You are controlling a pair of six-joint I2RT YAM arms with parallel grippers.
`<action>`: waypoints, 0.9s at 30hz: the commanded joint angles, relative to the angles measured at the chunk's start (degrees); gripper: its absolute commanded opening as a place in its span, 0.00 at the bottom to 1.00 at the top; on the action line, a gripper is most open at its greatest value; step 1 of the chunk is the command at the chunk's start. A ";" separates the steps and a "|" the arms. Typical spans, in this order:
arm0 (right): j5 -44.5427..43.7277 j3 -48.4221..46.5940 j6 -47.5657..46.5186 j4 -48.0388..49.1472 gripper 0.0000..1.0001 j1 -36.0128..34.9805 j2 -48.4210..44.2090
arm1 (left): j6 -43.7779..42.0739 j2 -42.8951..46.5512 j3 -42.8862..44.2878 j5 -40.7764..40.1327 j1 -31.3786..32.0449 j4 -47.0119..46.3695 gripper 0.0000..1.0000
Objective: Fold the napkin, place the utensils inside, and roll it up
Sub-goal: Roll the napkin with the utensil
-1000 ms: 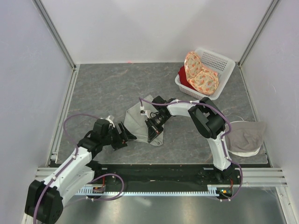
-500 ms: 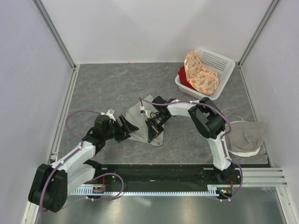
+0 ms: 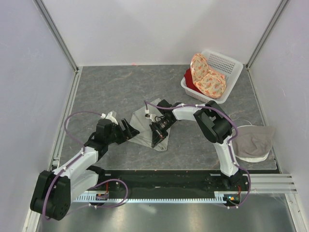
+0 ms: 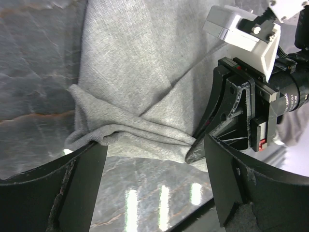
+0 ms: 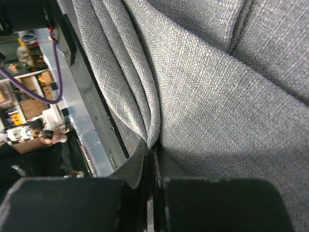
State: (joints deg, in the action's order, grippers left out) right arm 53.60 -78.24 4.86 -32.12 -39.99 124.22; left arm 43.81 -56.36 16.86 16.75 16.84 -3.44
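R claw [image 5: 150,151] clamped tight on a doubled fold of napkin [image 3: 144,126], mid-frame on desk [image 3: 106,92]. L claw [image 4: 154,147] has jaws wide, straddling the bunched lower-left corner, nothing held.

Risks: L could close on several layers at once, or drag cloth against R's pinch, so the fold skews or bunches. R claw sits just beside L's right jaw, so a clash is likely if L pushes in.

No fork seen, maybe hidden.

Upper right: basket [image 3: 227,65] w/ floral cloth [image 3: 207,79]. Right edge: beige cloth [image 3: 253,142]. Both well apart, not in the way.
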 commanded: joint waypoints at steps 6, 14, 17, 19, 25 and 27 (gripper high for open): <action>1.41 -0.34 1.11 1.62 0.00 1.49 5.32 | -9.45 10.47 -1.21 -8.49 -0.41 3.09 0.86; 3.26 -1.04 1.29 1.71 0.00 2.72 7.87 | -9.27 7.32 -0.87 -9.20 -0.41 6.60 0.79; 3.70 -1.04 1.29 1.88 0.00 3.60 8.84 | -8.83 6.87 -0.60 -8.76 -0.41 7.05 0.77; 3.70 -1.04 1.29 1.80 0.00 3.86 9.02 | -8.57 7.84 -1.21 -8.84 -0.41 6.78 0.75; 3.35 -0.78 1.03 1.80 0.00 3.95 9.02 | -8.39 4.34 0.09 -9.46 -0.41 6.34 0.70; 3.17 -0.78 1.11 1.80 0.00 4.04 9.19 | -8.66 0.56 1.24 -9.63 -0.49 6.69 0.68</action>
State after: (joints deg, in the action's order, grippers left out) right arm 65.95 -79.44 8.16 -31.70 -36.60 130.15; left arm 36.93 -51.11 15.59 8.88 16.67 4.08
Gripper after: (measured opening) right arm 0.018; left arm 0.697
